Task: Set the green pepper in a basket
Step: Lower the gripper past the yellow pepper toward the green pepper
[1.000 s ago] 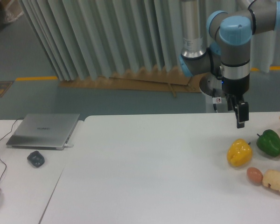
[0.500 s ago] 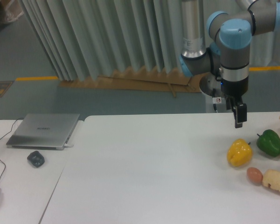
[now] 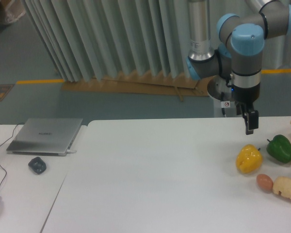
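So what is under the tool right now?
Under the tool only bare white table shows. The yellow pepper lies lower, the green pepper to its right. Nothing there is covered.

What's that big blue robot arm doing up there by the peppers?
The arm's end effector hangs in the air over the table, holding nothing. The green pepper sits untouched near the right edge, beside the yellow pepper. No basket can be seen. A closed laptop lies far to the left.
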